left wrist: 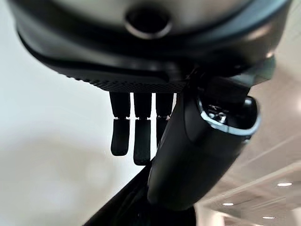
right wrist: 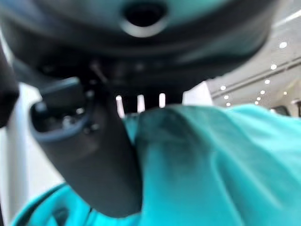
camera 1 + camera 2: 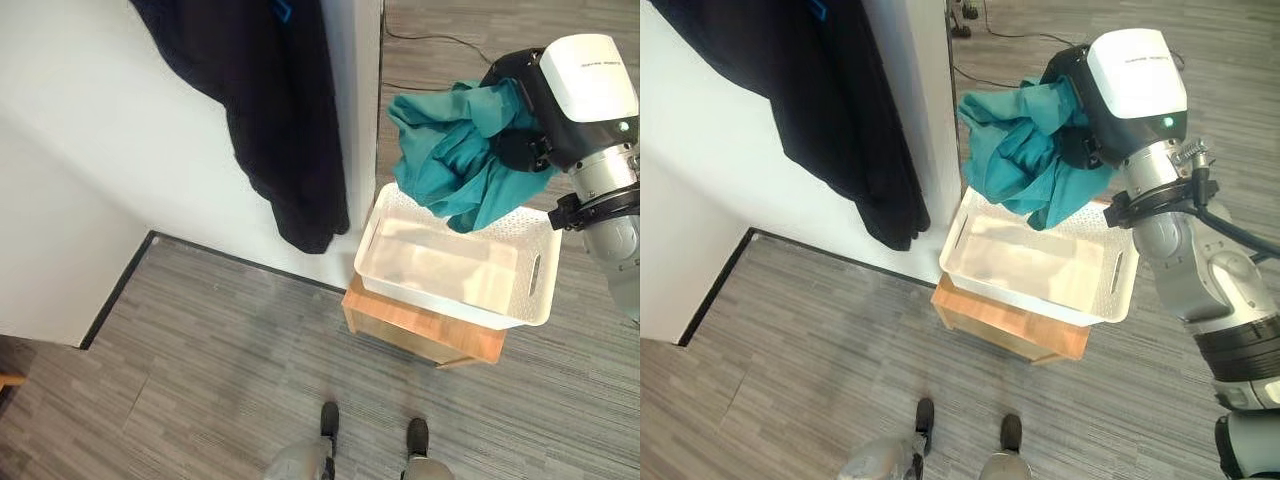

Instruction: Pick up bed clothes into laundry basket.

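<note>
A bunched teal cloth hangs from my right hand, which is shut on it just above the far side of the white laundry basket. The cloth's lower folds dangle over the basket's back rim. In the right wrist view the thumb presses into the teal cloth. The basket's inside looks bare and it stands on a low wooden stool. My left hand shows in the left wrist view with its fingers hanging straight, holding a dark garment.
The dark garment hangs in front of the white wall to the left of the basket. A white wall corner stands right beside the basket's left end. Grey plank floor spreads in front.
</note>
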Controlling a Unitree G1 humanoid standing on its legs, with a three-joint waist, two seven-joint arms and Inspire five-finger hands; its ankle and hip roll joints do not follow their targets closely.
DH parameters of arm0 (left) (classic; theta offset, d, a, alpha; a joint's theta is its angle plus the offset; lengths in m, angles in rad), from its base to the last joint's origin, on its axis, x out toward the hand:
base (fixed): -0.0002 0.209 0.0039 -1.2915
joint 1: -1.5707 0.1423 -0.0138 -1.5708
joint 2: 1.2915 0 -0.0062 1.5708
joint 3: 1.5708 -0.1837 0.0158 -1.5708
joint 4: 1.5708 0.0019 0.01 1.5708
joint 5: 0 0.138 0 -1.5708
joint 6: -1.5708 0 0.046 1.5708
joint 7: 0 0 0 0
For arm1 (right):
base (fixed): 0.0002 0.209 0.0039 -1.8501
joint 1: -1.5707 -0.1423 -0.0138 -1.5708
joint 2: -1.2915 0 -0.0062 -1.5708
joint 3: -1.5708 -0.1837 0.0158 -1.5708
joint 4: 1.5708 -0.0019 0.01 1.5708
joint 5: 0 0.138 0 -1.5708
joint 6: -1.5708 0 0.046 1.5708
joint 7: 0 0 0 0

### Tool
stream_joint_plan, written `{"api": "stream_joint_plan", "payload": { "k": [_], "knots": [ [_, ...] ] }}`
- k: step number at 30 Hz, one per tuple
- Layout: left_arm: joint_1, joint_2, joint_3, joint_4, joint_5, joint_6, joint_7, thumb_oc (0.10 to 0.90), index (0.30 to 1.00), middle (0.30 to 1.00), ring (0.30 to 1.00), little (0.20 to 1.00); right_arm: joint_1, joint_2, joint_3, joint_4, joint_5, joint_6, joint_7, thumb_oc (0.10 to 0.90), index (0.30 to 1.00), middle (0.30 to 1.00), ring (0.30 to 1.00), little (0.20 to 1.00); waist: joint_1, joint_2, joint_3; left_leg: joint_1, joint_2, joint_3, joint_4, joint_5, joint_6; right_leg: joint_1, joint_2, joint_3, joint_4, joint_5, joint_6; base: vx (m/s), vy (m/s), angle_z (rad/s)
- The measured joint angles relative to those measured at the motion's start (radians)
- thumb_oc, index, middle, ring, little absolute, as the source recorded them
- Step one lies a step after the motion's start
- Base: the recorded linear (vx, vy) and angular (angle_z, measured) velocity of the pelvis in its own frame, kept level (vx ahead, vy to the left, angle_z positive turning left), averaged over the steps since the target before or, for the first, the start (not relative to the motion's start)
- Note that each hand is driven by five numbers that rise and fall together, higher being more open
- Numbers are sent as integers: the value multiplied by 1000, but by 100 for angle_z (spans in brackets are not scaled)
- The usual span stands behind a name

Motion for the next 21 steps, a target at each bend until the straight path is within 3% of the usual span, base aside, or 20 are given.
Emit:
{"api": "stream_joint_plan", "payload": {
  "k": [10,16,18,21],
  "knots": [
    [4,0,7,-44,1,-8,1,400,300,300,300,300,76,3,-47,-2,0,-19,0,400,300,300,300,300,23,-4,-3,0,6,-26,0,0,0,14,8,-46,0,-3,2,-31,-26,9],
    [163,17,177,-144,25,-14,7,400,300,300,300,300,100,3,-59,1,-3,-21,3,400,300,300,300,300,49,-11,-5,-1,6,-46,0,-36,2,11,8,-43,0,-48,4,-39,-46,-1],
    [184,21,183,-135,35,-13,11,400,300,300,300,300,100,40,-57,24,-5,-23,3,400,300,300,300,300,62,-39,-12,-2,2,-44,0,-49,14,7,6,-41,0,-85,-13,-2,-49,-15],
    [244,18,171,-118,54,-4,10,400,300,300,300,300,109,121,0,153,-10,-28,6,400,300,300,300,300,62,-77,-58,-2,13,-46,2,-54,1,11,16,-39,-1,-102,-23,13,-22,-2]
  ]
}}
